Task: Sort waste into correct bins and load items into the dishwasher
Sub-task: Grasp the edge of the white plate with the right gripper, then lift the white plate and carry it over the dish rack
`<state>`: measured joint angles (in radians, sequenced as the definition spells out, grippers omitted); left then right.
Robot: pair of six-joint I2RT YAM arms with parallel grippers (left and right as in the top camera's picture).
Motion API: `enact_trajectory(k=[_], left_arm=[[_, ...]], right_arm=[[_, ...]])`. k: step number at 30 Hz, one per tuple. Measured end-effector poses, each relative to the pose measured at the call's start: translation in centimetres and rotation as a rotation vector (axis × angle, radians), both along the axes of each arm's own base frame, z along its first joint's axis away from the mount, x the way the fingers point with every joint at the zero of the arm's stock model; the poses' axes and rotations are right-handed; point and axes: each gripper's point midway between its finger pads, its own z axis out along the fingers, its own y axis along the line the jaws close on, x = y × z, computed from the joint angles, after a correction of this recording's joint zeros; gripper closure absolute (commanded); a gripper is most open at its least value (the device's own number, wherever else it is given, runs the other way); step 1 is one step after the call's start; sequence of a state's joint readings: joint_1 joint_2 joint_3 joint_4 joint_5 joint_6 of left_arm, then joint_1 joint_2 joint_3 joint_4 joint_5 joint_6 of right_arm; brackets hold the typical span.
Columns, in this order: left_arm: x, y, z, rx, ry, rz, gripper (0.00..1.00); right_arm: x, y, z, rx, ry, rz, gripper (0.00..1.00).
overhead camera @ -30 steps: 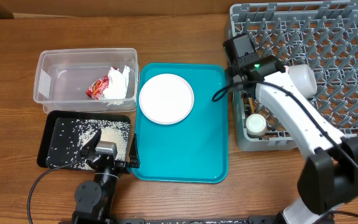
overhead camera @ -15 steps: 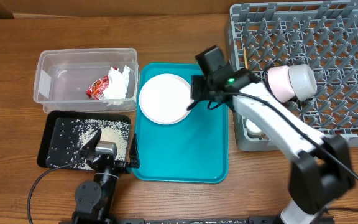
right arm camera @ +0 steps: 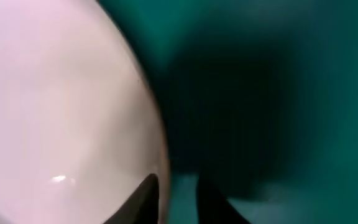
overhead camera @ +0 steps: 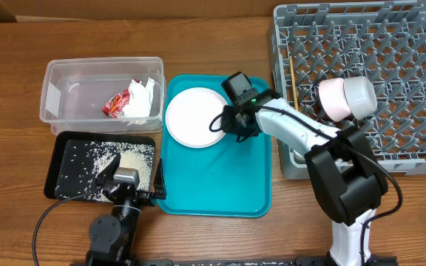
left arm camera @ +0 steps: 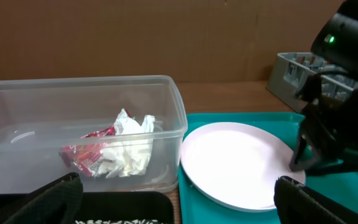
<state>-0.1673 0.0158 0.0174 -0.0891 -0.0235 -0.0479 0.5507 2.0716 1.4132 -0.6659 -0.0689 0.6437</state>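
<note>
Teal tray, jaws perhaps on plate

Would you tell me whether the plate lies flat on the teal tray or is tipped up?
Flat: the plate lies face up on the teal tray, rim level; the right gripper sits at its edge.

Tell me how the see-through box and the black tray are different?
The see-through box has tall clear walls; the black tray is dark and shallow. The see-through box holds a red wrapper and white paper; the black tray holds loose rice. Both are rectangular, with about the same footprint, and sit left of the teal tray.
</note>
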Motion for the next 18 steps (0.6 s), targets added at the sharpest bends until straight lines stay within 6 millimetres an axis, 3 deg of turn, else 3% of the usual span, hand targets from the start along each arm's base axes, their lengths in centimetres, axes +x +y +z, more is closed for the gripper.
enact_trajectory(k=[6, 10, 13, 18], left_arm=[[0.0, 0.0, 0.0, 0.0, 0.0, 0.0, 0.0], [0.0, 0.0, 0.0, 0.0, 0.0, 0.0, 0.0], [0.0, 0.0, 0.0, 0.0, 0.0, 0.0, 0.0], [0.0, 0.0, 0.0, 0.0, 0.0, 0.0, 0.0]], right_arm=[[-0.8, -0.5, 0.1, -0.013, 0.04, -0.018, 0.96], [-0.7, -1.8, 2.2, -0.049, 0.001, -0.015, 0.96], [0.5, -3.5, 7.2, -0.069, -0.136, -0.021, 0.96], [1.8, -9.0, 20.9, -0.126, -0.516, -0.104, 0.96]])
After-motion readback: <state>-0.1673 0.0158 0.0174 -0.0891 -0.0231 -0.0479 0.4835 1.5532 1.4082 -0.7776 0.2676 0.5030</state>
